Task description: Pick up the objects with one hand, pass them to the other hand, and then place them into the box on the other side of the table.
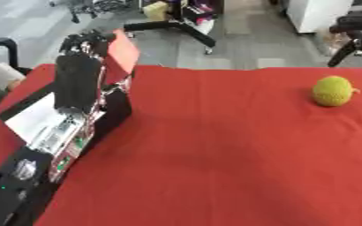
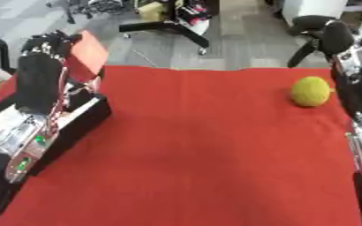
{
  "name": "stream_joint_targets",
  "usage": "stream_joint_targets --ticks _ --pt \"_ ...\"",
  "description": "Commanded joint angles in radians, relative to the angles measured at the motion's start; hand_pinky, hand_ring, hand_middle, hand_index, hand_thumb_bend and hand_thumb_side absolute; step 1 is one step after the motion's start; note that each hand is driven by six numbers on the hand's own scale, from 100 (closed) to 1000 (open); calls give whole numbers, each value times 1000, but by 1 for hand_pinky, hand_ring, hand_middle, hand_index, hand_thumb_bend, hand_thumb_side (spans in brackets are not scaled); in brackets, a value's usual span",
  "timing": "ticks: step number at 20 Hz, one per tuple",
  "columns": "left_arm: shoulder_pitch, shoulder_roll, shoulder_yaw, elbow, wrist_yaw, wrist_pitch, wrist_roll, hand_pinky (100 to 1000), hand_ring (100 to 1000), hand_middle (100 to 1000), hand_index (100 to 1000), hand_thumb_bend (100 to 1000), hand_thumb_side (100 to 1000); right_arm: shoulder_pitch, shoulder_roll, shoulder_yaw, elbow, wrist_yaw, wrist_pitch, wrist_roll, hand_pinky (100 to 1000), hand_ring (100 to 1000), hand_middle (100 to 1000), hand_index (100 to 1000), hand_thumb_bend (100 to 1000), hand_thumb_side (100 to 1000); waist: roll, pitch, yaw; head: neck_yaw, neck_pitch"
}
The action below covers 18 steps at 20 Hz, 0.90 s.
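Up over the black box (image 1: 107, 119) the left hand (image 1: 88, 42) curls around a red block (image 1: 122, 50). Inside, only a white floor shows. Far right, a bumpy yellow-green ball (image 1: 333, 91) sits on the red tablecloth (image 1: 215, 154).

Box (image 1: 111, 115): sitting at the bench's (image 1: 215, 167) nine o'clock edge.
Round fruit (image 1: 332, 91): lying at two o'clock, well apart from the box.
Left robot hand (image 1: 88, 43): hanging above the box's far end.
Right arm (image 2: 354, 92): reaching along the three o'clock edge, just beside the fruit.
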Motion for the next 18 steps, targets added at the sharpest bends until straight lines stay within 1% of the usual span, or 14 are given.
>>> stream_joint_targets --ticks 1,2,3,4,5,7,8,9,11,13,15,16,17,18 --pt "-26 84 11 72 37 54 -49 730 607 577 691 374 162 -13 -12 3 -7 7 -7 6 1000 453 696 784 715 1000 -2 -19 -2 -5 1" --pt "-32 89 5 99 52 70 -66 742 634 610 726 385 216 -12 -12 4 -6 7 -7 8 1000 452 695 783 712 1000 -2 -19 -4 -8 0" --pt "-36 91 1 125 67 86 -82 745 641 618 734 390 232 -11 -11 5 -5 7 -8 10 1000 451 695 783 711 1000 -3 -19 -5 -12 -1" --pt "-41 92 -4 152 81 103 -99 762 681 666 788 466 377 -11 -11 6 -5 6 -9 13 1000 451 694 783 708 1000 -3 -19 -7 -15 -3" --pt "-42 90 -10 180 97 120 -116 780 711 710 838 509 521 -11 -11 7 -4 5 -10 15 1000 450 694 783 706 1000 -4 -19 -9 -18 -5" --pt "-48 81 -17 239 132 156 -152 815 762 775 913 728 739 -11 -11 9 -4 3 -12 20 1000 450 694 783 704 1000 -4 -20 -12 -21 -8" --pt "-54 77 -18 267 149 173 -169 824 778 796 929 790 788 -11 -11 9 -4 2 -12 22 1000 449 693 783 703 1000 -4 -20 -13 -22 -10" --pt "-61 74 -18 293 164 188 -185 840 803 827 951 891 859 -11 -11 9 -3 2 -13 23 1000 449 693 783 701 1000 -4 -20 -14 -23 -12" --pt "-81 70 -7 348 174 212 -219 852 819 847 963 948 895 -10 -11 8 -2 1 -13 24 1000 447 691 783 697 1000 -4 -21 -14 -24 -14" --pt "-104 67 11 400 157 212 -251 855 821 852 964 959 912 -9 -11 7 -1 0 -12 24 1000 447 690 783 695 1000 -3 -22 -14 -26 -16" --pt "-129 64 37 432 129 190 -283 851 812 840 952 909 876 -9 -12 4 0 0 -11 24 1000 445 688 782 692 1000 -2 -23 -12 -31 -18" --pt "-136 64 51 423 112 175 -300 847 802 828 942 862 843 -8 -12 2 1 1 -11 24 1000 443 686 782 689 1000 -2 -23 -10 -34 -20" --pt "-139 62 63 405 96 159 -314 846 797 822 937 845 819 -8 -14 0 4 3 -12 26 1000 443 686 782 687 1000 -2 -24 -8 -38 -21" --pt "-141 58 73 383 82 144 -316 842 786 807 923 796 782 -8 -17 -2 9 7 -13 29 1000 442 687 784 685 1000 -2 -24 -6 -42 -22"
